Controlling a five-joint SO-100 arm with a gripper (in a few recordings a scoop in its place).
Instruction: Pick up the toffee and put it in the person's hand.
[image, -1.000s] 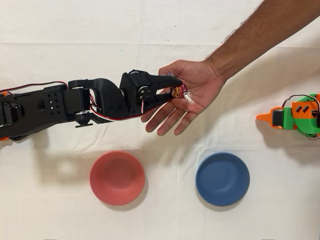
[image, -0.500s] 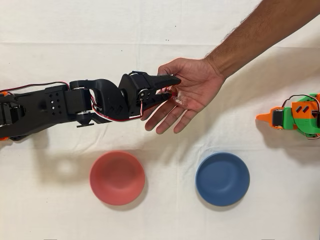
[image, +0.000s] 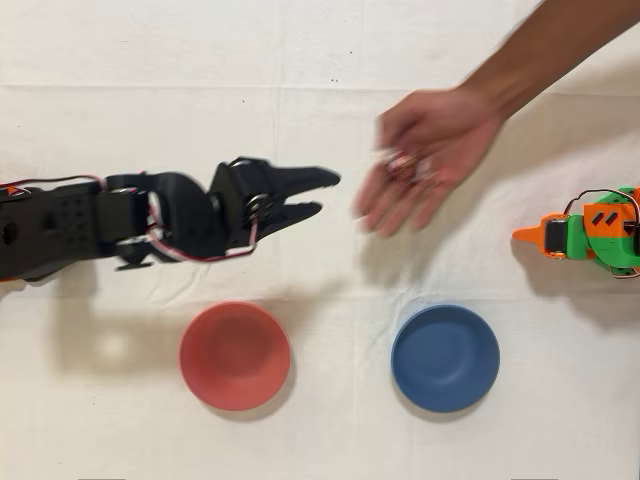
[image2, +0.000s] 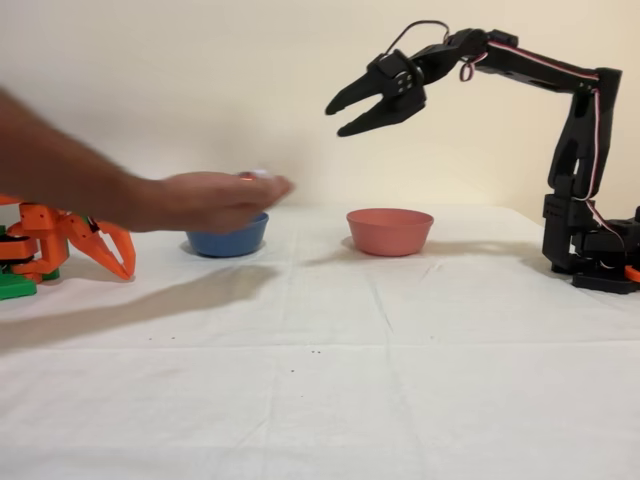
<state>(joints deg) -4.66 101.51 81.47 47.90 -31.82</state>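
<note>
From overhead the toffee (image: 402, 162) lies in the person's open, blurred hand (image: 425, 168), right of the empty, parted gripper (image: 325, 192); two bowls sit below.

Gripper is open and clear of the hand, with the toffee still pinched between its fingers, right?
Not quite. The gripper is open and clear of the hand, but its fingers hold nothing. The overhead view shows the toffee lying in the blurred hand, and the fixed view shows the gripper high above the table, apart from the hand.
</note>
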